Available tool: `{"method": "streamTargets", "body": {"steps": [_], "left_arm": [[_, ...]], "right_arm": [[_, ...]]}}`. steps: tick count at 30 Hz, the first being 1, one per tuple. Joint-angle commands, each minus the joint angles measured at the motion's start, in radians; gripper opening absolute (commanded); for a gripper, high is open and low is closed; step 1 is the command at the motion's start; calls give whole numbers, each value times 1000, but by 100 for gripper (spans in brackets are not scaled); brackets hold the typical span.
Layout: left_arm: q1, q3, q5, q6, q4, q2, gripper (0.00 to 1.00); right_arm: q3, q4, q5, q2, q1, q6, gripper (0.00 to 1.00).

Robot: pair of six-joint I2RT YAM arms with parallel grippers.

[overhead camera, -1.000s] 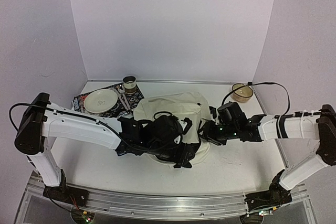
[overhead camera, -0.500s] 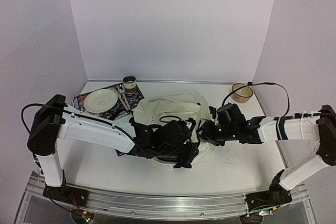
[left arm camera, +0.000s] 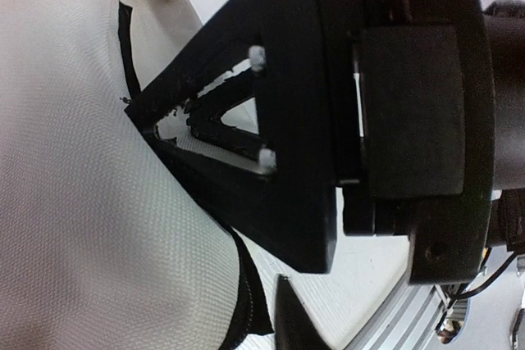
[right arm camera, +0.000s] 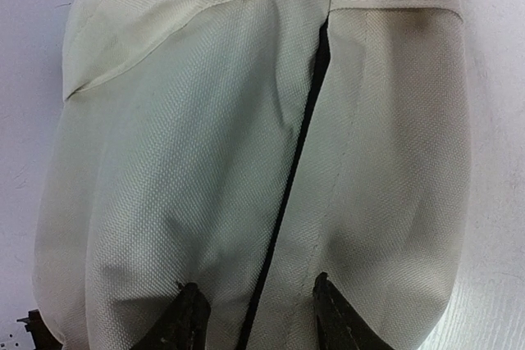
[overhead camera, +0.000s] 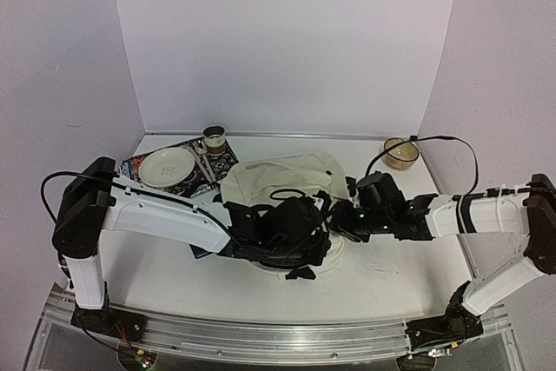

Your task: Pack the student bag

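Note:
The student bag, cream with black trim, lies in the middle of the table. My left gripper is low at its near side. In the left wrist view the cream cloth fills the left. One fingertip stands just right of the bag's black edge; the other finger is hidden. My right gripper is at the bag's right side. In the right wrist view the right gripper has its fingers apart over the cream cloth, holding nothing, with the black zipper line between them.
A white plate lies on a patterned mat at the back left, with a cup behind it. A small bowl stands at the back right. The right arm's black wrist looms close in the left wrist view.
My left arm has slid right along the bag's near side and its jaws have narrowed. The right arm has hardly moved. The bag's near part has sunk a little.

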Motion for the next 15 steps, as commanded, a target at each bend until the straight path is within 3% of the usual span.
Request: {"method": "streamTargets", "body": {"steps": [1,3,7,15], "left_arm": [[-1,5,-11,-13,46,-27,6],[-1,-14,3,-20,45,-45,0],[-1,-55,17,-33,46,-91,0],[-2,-127,75,-42,45,-157,0]], "right_arm": [[2,29,6,7,21,-4,45],[5,17,22,7,21,-13,45],[13,-13,83,13,20,-39,44],[62,-88,158,92,2,-105,22]]}}
